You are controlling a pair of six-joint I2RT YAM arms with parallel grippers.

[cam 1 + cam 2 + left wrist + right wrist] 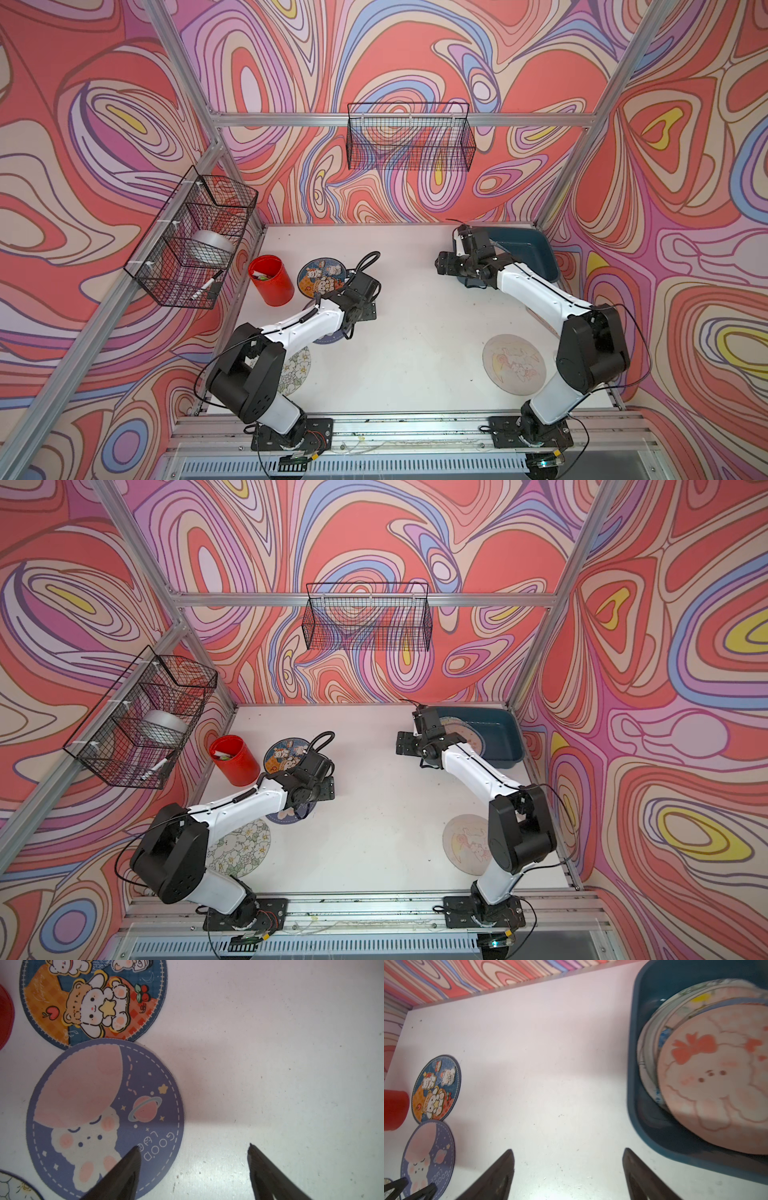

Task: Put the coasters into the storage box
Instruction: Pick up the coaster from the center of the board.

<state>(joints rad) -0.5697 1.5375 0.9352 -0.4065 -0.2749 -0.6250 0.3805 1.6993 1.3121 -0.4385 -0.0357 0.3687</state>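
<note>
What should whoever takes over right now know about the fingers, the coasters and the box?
Left gripper: fingers open, empty, at the purple coaster's edge.
Right gripper: fingers open, empty, beside the box.
Done: a stack of coasters lies in the box.
To do: at least five on the table: purple coaster, blue coaster by the red cup, flower coaster, two pale coasters.

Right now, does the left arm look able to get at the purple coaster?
Probably yes. The left gripper hangs open at the purple coaster, one finger over its edge, and nothing lies on it. Lying flat on the table, it may be hard to pinch.
</note>
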